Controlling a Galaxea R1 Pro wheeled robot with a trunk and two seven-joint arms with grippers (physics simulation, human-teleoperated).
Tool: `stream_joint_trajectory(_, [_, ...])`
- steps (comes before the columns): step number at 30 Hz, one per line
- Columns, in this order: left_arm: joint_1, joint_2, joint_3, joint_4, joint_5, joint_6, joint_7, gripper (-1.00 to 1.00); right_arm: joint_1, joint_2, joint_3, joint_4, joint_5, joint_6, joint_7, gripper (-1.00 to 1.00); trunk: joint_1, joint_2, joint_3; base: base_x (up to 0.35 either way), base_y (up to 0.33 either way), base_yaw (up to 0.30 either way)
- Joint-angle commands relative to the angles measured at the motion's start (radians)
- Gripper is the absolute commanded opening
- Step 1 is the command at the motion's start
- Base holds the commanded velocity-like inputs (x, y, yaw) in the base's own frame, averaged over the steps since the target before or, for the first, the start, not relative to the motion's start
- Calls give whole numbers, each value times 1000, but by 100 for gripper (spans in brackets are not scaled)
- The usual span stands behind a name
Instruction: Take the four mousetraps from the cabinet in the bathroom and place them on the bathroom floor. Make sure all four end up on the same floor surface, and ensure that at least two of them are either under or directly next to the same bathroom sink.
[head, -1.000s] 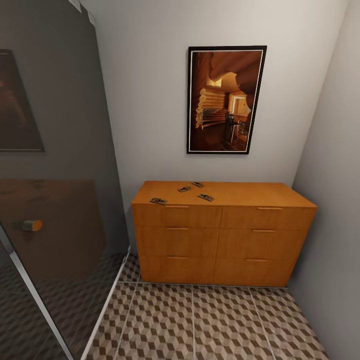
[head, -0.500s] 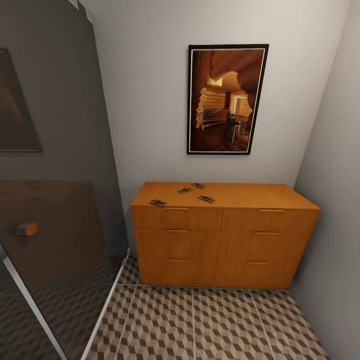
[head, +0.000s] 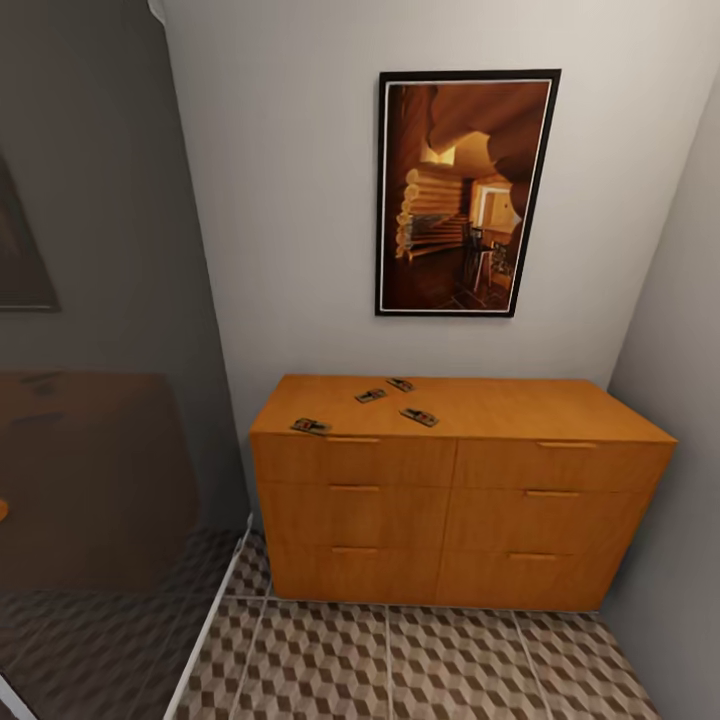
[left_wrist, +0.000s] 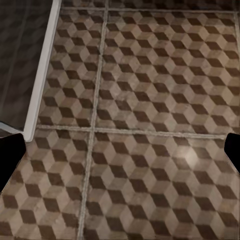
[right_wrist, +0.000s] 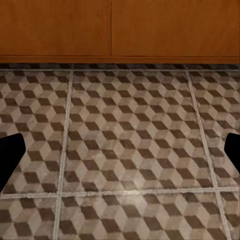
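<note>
Orange-brown wood: the cabinet (head: 455, 490) stands against the back wall under a framed picture (head: 465, 192), all six drawers closed. Four mousetraps lie flat on its top, toward the left half. None on the bathroom floor (head: 400, 665) yet, so by my reading the task has not begun in earnest: four pickups and four placements remain, and no sink is in sight to place two beside.

Trap positions, head view:
- front-left mousetrap (head: 311, 427), at the front edge above the upper-left drawer, long axis running roughly along the cabinet front.
- rear-left mousetrap (head: 371, 396), further back, long axis angled, its far end turned toward the right.
- rearmost mousetrap (head: 401, 384), nearest the wall, just beside the previous one, angled the other way.
- right-hand mousetrap (head: 419, 417), mid-depth near the centre line, long axis slanting toward the front right.

Too small to tell which end carries the bait mark.

Left gripper (left_wrist: 120, 150): dark fingertips at opposite edges of its wrist view, jaws spread wide, nothing between, tiles below. Right gripper (right_wrist: 120, 150): likewise spread and empty, facing floor and the cabinet's base.
</note>
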Motion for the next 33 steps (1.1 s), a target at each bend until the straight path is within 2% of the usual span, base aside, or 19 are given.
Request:
stream_joint_trajectory(1, [0, 0, 1, -1, 0, -1, 0, 100, -1, 0, 1, 1, 1, -3, -5, 100, 1, 0, -1, 264, 0, 0])
stream_joint_trajectory(19, [0, 0, 0, -1, 1, -2, 0, 100, -1, 0, -1, -16, 2, 2, -11, 100, 1, 0, -1, 53, 0, 0])
stream_joint_trajectory(24, [0, 1, 0, -1, 1, -2, 0, 100, -1, -1, -2, -124, 3, 31, -23, 100, 1, 0, -1, 1, 0, 0])
stream_joint_trajectory(25, [0, 0, -1, -1, 1, -2, 0, 100, -1, 0, -2, -180, 3, 73, -33, 100, 1, 0, -1, 0, 0, 0])
stream_joint_trajectory(30, [0, 0, 0, 4, 1, -2, 0, 100, 0, 0, -1, -334, 3, 232, -53, 100, 1, 0, -1, 0, 0, 0])
stream_joint_trajectory(31, [0, 0, 0, 7, 0, -2, 0, 100, 0, 0, 0, -399, 3, 297, -57, 100, 1, 0, -1, 0, 0, 0])
stream_joint_trajectory(33, [0, 0, 0, 9, 0, -2, 0, 100, -1, 0, 2, -501, 2, 374, -61, 100, 1, 0, -1, 0, 0, 0])
